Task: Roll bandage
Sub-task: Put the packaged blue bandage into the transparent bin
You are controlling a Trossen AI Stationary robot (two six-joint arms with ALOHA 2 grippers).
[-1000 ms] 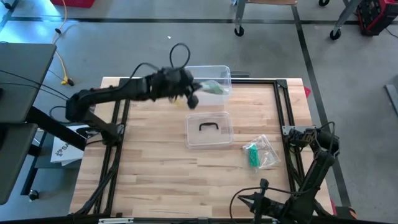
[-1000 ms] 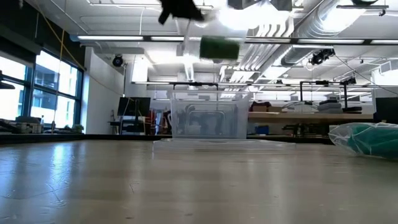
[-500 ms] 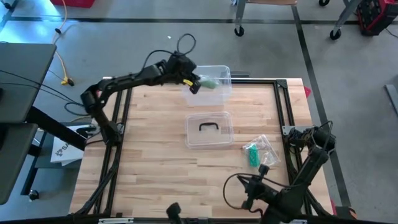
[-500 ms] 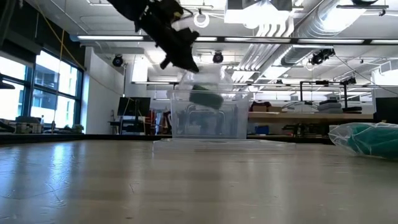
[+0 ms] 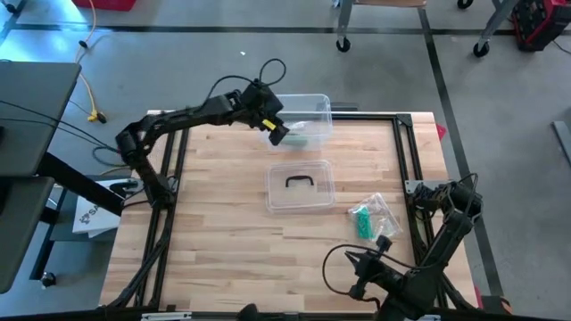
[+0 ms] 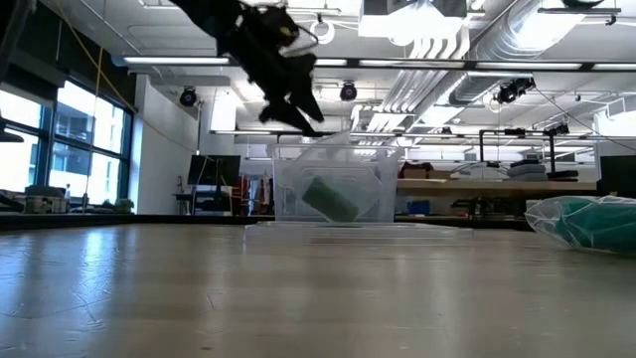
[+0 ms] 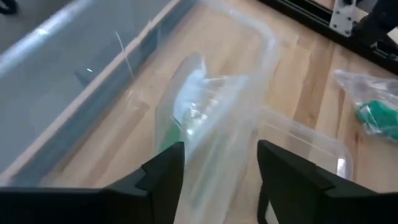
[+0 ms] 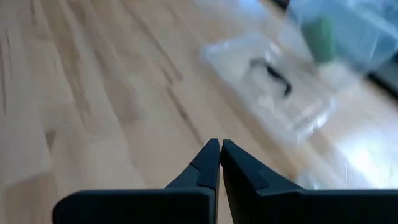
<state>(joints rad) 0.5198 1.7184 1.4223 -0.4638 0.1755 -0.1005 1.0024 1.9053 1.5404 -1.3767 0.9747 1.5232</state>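
A green bandage roll in a clear wrapper lies tilted inside the clear bin at the table's far edge. It also shows from above and in the left wrist view. My left gripper hangs open just above the bin's near left rim, and its fingers stand apart over the wrapper without touching it. My right gripper is shut over the table's near right part, its tips closed together, with nothing held.
The bin's clear lid with a black handle lies flat mid-table, in front of the bin. A clear bag holding another green roll lies right of it, also seen in the low view. Bare wood fills the table's left and near parts.
My left gripper has carried the wrapped roll down over the bin, then opened and let go. The roll has dropped from the fingers into the bin and lies tilted there. My right gripper has shifted slightly near the front edge.
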